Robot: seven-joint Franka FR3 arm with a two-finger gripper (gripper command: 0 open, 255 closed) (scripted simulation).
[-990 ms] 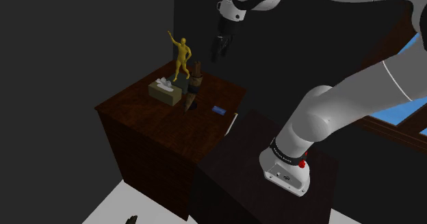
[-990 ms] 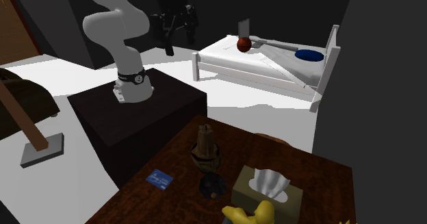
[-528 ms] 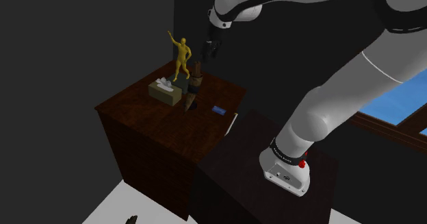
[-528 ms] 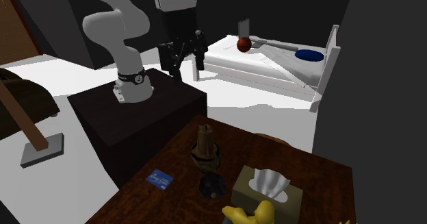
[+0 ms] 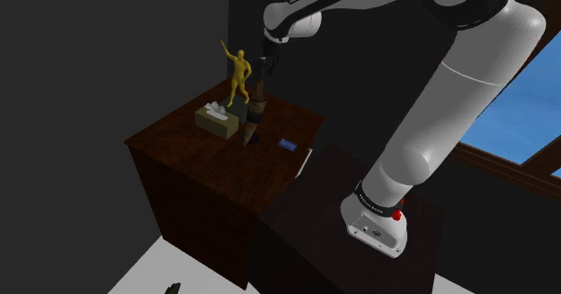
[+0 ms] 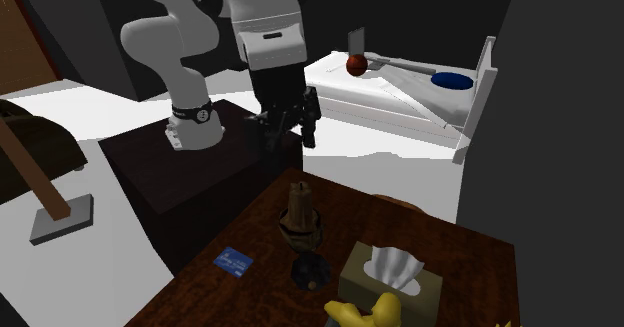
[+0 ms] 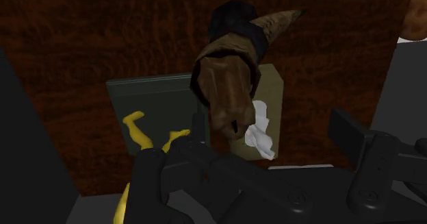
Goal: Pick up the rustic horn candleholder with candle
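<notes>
Hovering the gripper over the dresser right now, fingers spread apart, nothing in them. On the shoulder view the horn candleholder sits at about 6 o'clock from the gripper, apart from it, so I reckon the next move is basically a straight drop.

benchrat: Which way is it lying?

me: It isn't lying, it stands. Long axis is near upright: candle end up at 12–1 o'clock, pointed horn tip down at 7 o'clock on that view, next to a dark foot. From the wrist camera I'm looking almost down its length, wide brown end toward me, tip curling away.

benchrat: Neighbours?

me: Tissue box just beside it at 9 o'clock, yellow figurine at 11, blue card at 4, apart. My guess: the fingers need to straddle the wide upper part, closing across the axis, without clipping the figurine.
</notes>
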